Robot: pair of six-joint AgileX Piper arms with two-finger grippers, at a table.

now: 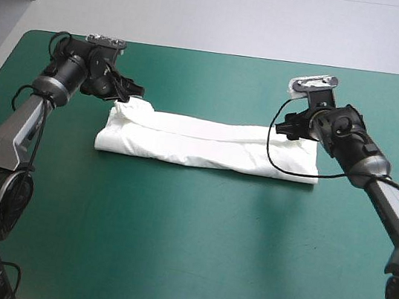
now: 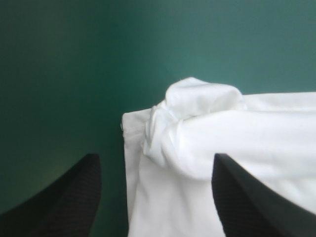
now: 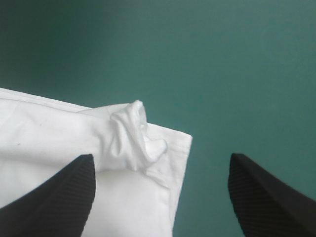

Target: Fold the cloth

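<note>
The white T-shirt (image 1: 208,143) lies folded into a long narrow band across the middle of the teal-green table. My left gripper (image 1: 134,95) hovers at the band's left far corner, open. In the left wrist view a bunched fold of the T-shirt (image 2: 207,128) sits ahead of and between the black fingers (image 2: 74,197), which stand wide apart. My right gripper (image 1: 284,128) is at the band's right far corner, also open. The right wrist view shows a puckered knot of T-shirt (image 3: 133,133) just ahead of the spread fingers (image 3: 261,197).
Bare teal-green cover (image 1: 191,254) stretches in front of the band toward the near edge, and a strip of it lies behind the band. A loop of black cable hangs over the T-shirt's right end.
</note>
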